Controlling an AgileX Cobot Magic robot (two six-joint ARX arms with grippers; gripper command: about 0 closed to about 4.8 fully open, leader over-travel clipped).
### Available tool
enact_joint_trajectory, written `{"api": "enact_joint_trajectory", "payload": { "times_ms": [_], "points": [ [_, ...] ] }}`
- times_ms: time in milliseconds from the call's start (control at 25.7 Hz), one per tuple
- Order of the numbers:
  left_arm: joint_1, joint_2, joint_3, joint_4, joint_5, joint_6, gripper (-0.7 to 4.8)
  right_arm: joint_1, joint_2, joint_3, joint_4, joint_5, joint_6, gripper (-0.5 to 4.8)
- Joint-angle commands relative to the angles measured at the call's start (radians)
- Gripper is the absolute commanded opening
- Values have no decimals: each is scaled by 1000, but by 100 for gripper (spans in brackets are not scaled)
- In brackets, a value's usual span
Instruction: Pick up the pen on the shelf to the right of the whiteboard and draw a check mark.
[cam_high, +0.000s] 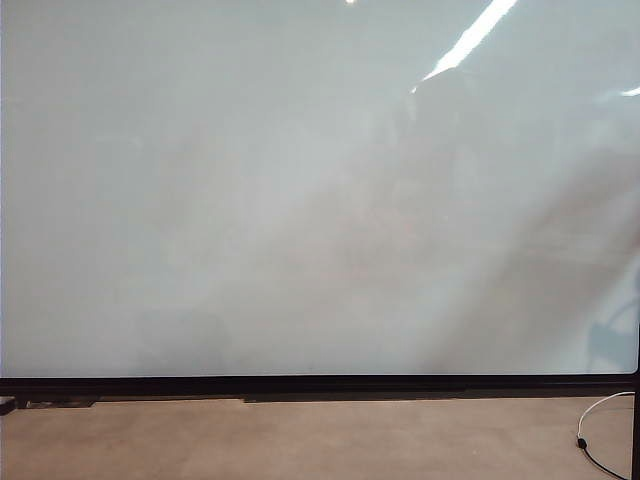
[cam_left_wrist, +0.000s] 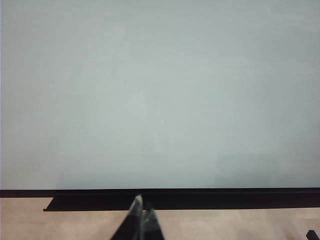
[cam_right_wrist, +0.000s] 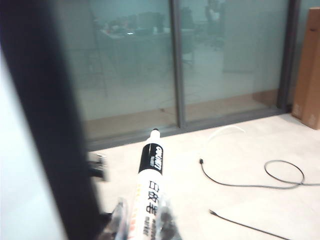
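Your right claw (cam_right_wrist: 142, 220) is clamped on the pen (cam_right_wrist: 149, 182) — barrel sticks out past the fingertips, black tip aimed at the glass wall beyond the whiteboard (cam_high: 300, 200) frame. Left claw (cam_left_wrist: 141, 215) is pinched closed, low in front of the board's black bottom edge.

Left hand (cam_left_wrist: 141, 212): blk, clear-tipped fingers

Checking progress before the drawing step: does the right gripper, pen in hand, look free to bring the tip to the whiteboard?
Probably yes: the right gripper holds the pen beside the whiteboard, whose face shows nothing blocking it.
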Motion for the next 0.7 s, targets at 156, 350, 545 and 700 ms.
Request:
{"api": "enact_joint_trajectory", "payload": {
  "times_ms": [156, 350, 545, 700],
  "points": [
    [0, 0, 3, 13, 0, 5, -4, 54, -186, -48, -212, 15, -6, -6],
    [0, 0, 3, 13, 0, 5, -4, 117, -269, -71, -311, 33, -20, -6],
    [0, 0, 3, 13, 0, 5, -4, 225, -315, -71, -362, 32, -23, -6],
    [0, 0, 3, 13, 0, 5, -4, 310, -323, -71, -363, 28, -25, -6]
  ]
}}
